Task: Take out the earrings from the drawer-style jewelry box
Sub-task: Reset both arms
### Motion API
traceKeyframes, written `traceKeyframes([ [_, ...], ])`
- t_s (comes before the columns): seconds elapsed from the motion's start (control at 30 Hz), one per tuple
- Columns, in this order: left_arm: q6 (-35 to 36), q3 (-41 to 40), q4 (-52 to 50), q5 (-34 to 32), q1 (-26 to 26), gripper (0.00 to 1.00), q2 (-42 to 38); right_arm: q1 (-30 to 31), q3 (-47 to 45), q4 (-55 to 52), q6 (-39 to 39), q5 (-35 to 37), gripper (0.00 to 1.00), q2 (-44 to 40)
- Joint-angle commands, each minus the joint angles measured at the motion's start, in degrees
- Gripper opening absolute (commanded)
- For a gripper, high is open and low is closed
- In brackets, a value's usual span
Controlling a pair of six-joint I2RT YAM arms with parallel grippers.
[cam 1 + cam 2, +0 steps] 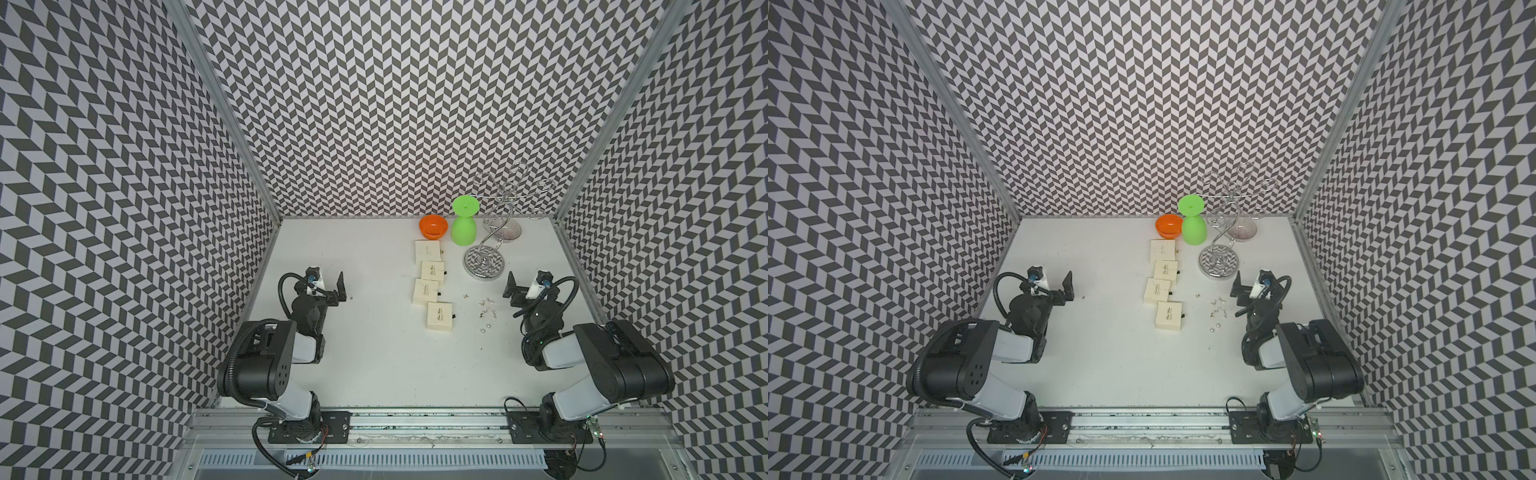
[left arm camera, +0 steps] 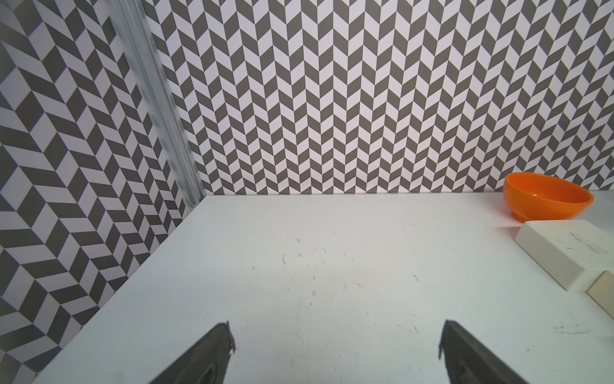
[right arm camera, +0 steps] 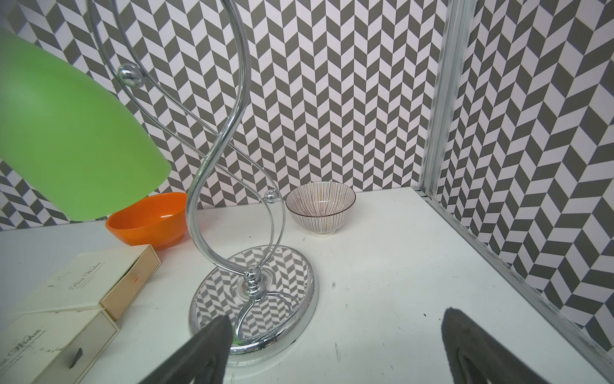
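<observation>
Several cream drawer-style jewelry boxes (image 1: 439,316) (image 1: 1169,316) lie in a column mid-table, each with a small dark pull tab on its right side. Tiny silvery earrings (image 1: 486,309) (image 1: 1217,309) are scattered on the bare table to the right of the boxes. My right gripper (image 1: 510,286) (image 3: 335,320) hovers open just right of and behind the earrings, holding nothing. My left gripper (image 1: 341,289) (image 2: 337,335) stands open and empty well left of the boxes, with one lone speck (image 1: 352,297) on the table beside it. Two boxes (image 3: 103,282) show in the right wrist view.
A silver wire stand (image 1: 485,262) (image 3: 252,299) rises just behind my right gripper. At the back stand an orange bowl (image 1: 433,226) (image 2: 545,199) and a striped bowl; an upturned green cup (image 1: 464,226) hangs from the wire stand. Patterned walls close in three sides.
</observation>
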Motion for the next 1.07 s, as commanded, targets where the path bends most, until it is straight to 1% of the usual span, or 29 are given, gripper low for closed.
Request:
traceKeyframes([
  [0.0, 0.66, 0.29, 0.55, 0.52, 0.13, 1.00, -0.22, -0.22, -0.50, 4.27, -0.66, -0.27, 0.99, 0.42],
  [1.03, 0.34, 0.38, 0.24, 1.41, 0.56, 1.00, -0.29, -0.22, -0.50, 4.19, -0.59, -0.34, 0.99, 0.42],
])
